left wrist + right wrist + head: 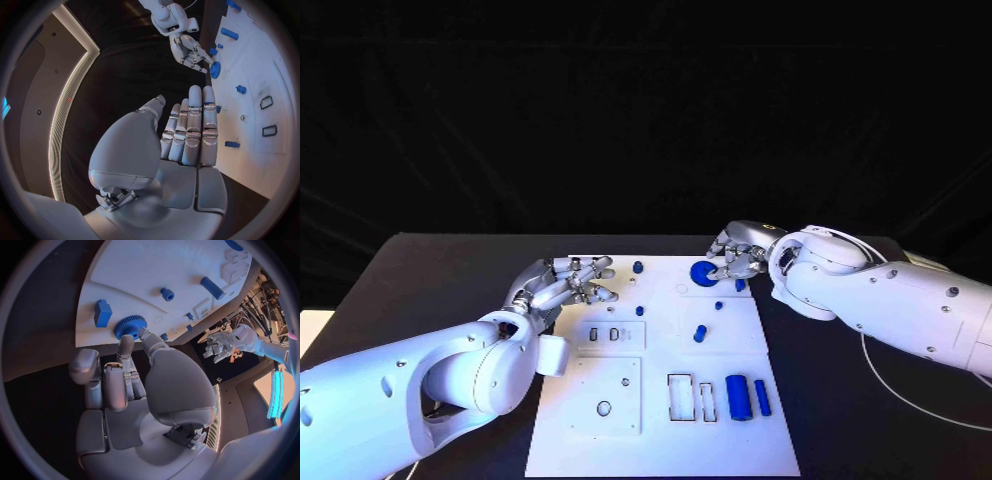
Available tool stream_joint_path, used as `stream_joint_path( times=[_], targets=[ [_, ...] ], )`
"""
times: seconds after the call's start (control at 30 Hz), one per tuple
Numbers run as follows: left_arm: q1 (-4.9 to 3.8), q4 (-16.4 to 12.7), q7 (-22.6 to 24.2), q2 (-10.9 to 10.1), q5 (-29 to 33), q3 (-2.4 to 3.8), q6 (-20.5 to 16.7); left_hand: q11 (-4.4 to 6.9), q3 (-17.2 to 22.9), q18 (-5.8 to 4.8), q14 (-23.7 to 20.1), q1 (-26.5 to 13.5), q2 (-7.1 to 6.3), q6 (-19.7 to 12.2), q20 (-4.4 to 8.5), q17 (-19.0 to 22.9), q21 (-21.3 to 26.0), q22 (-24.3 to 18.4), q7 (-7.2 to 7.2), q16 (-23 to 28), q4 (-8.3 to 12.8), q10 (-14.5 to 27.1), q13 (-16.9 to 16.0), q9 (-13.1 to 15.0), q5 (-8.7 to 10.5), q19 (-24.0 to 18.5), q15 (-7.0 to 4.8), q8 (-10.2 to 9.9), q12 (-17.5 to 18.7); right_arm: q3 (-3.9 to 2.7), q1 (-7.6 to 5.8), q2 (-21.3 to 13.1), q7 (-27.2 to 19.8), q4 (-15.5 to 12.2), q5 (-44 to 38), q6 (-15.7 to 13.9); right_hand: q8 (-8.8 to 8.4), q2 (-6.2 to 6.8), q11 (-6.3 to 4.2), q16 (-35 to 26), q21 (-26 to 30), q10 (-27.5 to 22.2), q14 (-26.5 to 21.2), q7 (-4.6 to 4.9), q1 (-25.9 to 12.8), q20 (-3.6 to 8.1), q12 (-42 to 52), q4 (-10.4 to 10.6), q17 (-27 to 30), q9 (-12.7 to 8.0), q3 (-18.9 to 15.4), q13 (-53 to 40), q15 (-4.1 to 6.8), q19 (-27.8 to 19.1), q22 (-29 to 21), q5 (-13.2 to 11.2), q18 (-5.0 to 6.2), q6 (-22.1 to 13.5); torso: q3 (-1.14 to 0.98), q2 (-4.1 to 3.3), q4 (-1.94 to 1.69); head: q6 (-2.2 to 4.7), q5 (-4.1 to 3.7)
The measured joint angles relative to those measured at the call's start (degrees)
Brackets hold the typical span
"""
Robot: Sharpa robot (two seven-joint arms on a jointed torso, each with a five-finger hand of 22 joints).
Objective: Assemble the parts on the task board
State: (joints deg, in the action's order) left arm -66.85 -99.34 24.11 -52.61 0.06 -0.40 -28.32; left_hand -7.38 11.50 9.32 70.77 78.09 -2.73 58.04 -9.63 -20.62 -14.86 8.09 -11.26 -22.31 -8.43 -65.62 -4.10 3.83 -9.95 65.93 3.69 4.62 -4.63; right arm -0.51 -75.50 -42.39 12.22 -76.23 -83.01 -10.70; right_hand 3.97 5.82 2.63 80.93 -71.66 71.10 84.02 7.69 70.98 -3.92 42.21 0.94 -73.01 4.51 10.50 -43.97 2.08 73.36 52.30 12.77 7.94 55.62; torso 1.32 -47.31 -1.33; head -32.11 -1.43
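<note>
Head view: on the left, the left hand (568, 283) is seen at the left edge of the white task board (661, 440), which lies on the black tabletop (444, 270). Its fingers (195, 125) are stretched out, close together, and nothing is held in them. A small blue peg (638, 267) stands on the board just beside this hand, and another blue peg (640, 311) is found a little nearer the robot. Toward the middle, a further blue piece (700, 334) lies on the board, and two rectangular slots (679, 397) are cut near the board's near end. Beside the slots, a thick blue cylinder (738, 397) and a thinner blue bar (763, 397) lie side by side. On the right, at the board's far edge, a blue gear (705, 275) is touched by the fingertips of the right hand (736, 258); whether it is actually gripped cannot be told. In the right wrist view, a blue block (103, 313) sits just beside the gear.
</note>
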Motion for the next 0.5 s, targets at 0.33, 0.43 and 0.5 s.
stream_joint_path(
  times=[0.33,0.43,0.5],
  targets=[
    [0.00,0.1,0.0,0.1,0.0,0.00,0.1,0.00,0.0,0.00,0.0,0.0,0.00,0.0,0.00,0.0,0.0,0.1,0.00,0.0,0.0,0.0,0.0,0.0,0.00,0.0,0.00,0.0,0.0,0.05,0.04,1.7,0.0,1.0,-0.9,0.7,0.23,-0.53,-0.09,1.1,-0.3,1.8,0.0,0.09,0.5,0.00,6.9,0.2,-1.8,0.1,-0.2,-7.3,0.00,0.0,0.5,0.0,0.00,0.7,-0.01,-0.02,0.03,-0.16,0.03],
    [0.00,0.1,-0.1,0.1,0.0,0.00,0.1,0.00,0.1,0.01,0.0,0.0,0.00,0.0,0.00,-0.1,0.0,0.0,0.00,0.0,0.1,0.0,0.0,0.0,0.00,0.0,0.00,0.0,0.0,0.07,0.10,2.1,0.1,1.4,-1.1,1.0,0.37,-0.75,-0.10,2.0,-0.7,3.2,0.0,0.03,0.8,-0.11,10.4,0.4,-1.9,0.2,-0.4,-10.8,0.00,0.1,0.9,0.0,0.01,1.1,-0.03,-0.05,0.02,-0.21,0.05],
    [0.00,0.1,-0.1,0.1,0.0,0.00,0.1,0.00,0.1,0.00,0.0,0.0,0.00,0.0,0.00,-0.1,0.0,0.0,0.00,0.0,0.1,0.0,0.0,0.0,0.00,0.0,0.00,0.0,0.0,0.08,0.13,2.3,0.1,1.6,-1.2,1.2,0.45,-1.06,-0.05,2.6,-0.9,4.0,0.0,0.02,1.1,-0.21,12.9,0.4,-1.9,0.2,-0.4,-13.3,0.00,0.2,1.2,0.0,0.01,1.2,-0.04,-0.06,0.00,-0.25,0.07]
  ],
)
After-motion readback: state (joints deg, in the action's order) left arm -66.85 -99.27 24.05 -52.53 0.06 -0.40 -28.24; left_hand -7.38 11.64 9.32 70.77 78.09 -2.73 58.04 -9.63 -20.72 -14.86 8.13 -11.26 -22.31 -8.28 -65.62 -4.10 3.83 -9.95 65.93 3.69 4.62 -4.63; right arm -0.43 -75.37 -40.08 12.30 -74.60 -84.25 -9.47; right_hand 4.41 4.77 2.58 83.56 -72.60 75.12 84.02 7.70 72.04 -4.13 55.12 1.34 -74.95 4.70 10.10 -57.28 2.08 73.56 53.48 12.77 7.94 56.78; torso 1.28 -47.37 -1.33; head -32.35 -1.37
